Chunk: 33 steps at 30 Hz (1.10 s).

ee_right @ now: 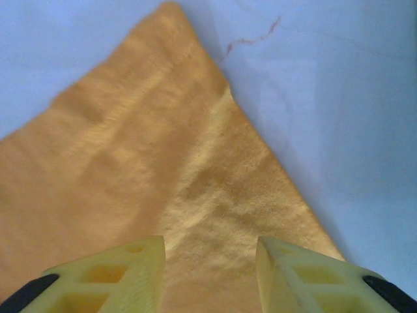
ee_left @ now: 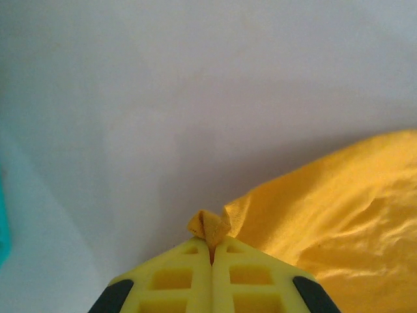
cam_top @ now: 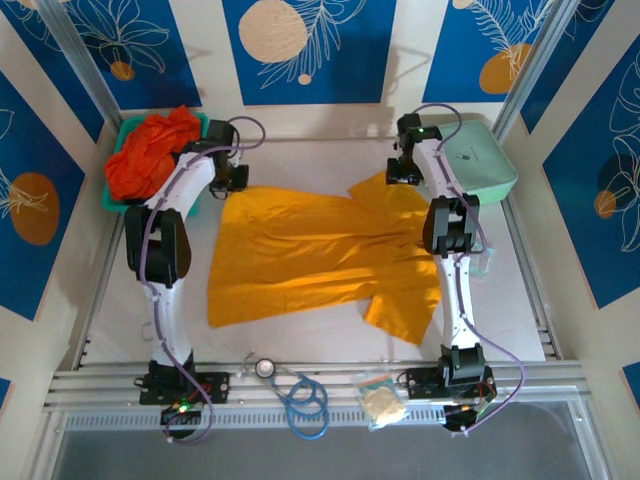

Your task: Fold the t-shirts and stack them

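Observation:
A mustard-yellow t-shirt point(cam_top: 310, 255) lies spread flat across the middle of the white table. My left gripper point(cam_top: 236, 180) is at the shirt's far left corner, shut on a pinched bit of its edge point(ee_left: 212, 228). My right gripper point(cam_top: 402, 170) hovers open over the far right sleeve point(ee_right: 176, 176), a yellow finger on either side of the cloth and nothing pinched. Red-orange t-shirts point(cam_top: 150, 150) sit crumpled in a heap at the far left.
The red-orange heap rests in a teal tray point(cam_top: 128, 206). A pale mint-green case point(cam_top: 485, 160) lies at the far right corner. Along the near rail lie a stethoscope point(cam_top: 265, 367), blue rings point(cam_top: 306, 403) and a small clear bag point(cam_top: 381, 400).

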Motion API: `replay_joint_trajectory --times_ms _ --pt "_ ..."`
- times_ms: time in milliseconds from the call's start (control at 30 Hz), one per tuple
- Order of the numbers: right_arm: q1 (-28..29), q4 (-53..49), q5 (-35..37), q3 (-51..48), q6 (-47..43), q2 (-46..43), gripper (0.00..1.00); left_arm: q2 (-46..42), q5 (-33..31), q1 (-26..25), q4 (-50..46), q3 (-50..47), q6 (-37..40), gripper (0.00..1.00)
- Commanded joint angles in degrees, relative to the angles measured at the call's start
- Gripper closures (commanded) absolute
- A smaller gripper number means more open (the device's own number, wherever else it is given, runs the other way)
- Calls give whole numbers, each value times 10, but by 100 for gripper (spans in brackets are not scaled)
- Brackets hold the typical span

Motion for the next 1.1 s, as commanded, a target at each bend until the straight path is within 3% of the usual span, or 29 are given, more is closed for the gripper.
replay_joint_trajectory --times_ms 0,167,367,467,733,933,1067 --pt "-2 -32 9 20 -14 2 62 -34 20 -11 19 -29 -19 100" --pt "2 -36 -14 -78 29 -33 70 -64 20 -13 29 -69 -29 100" --pt "28 33 -69 -305 115 -156 70 -122 18 -13 52 -139 -39 100" --pt "40 44 -69 -353 138 -197 70 -142 7 -13 55 -163 -35 100" --pt "38 -6 -25 -259 119 -236 67 -168 -6 -13 59 -199 -26 100" --pt "24 14 7 -151 34 -172 65 -168 11 -13 69 -205 -35 100" --pt "20 62 16 -128 -34 -123 58 -168 19 -13 71 -206 -38 100"
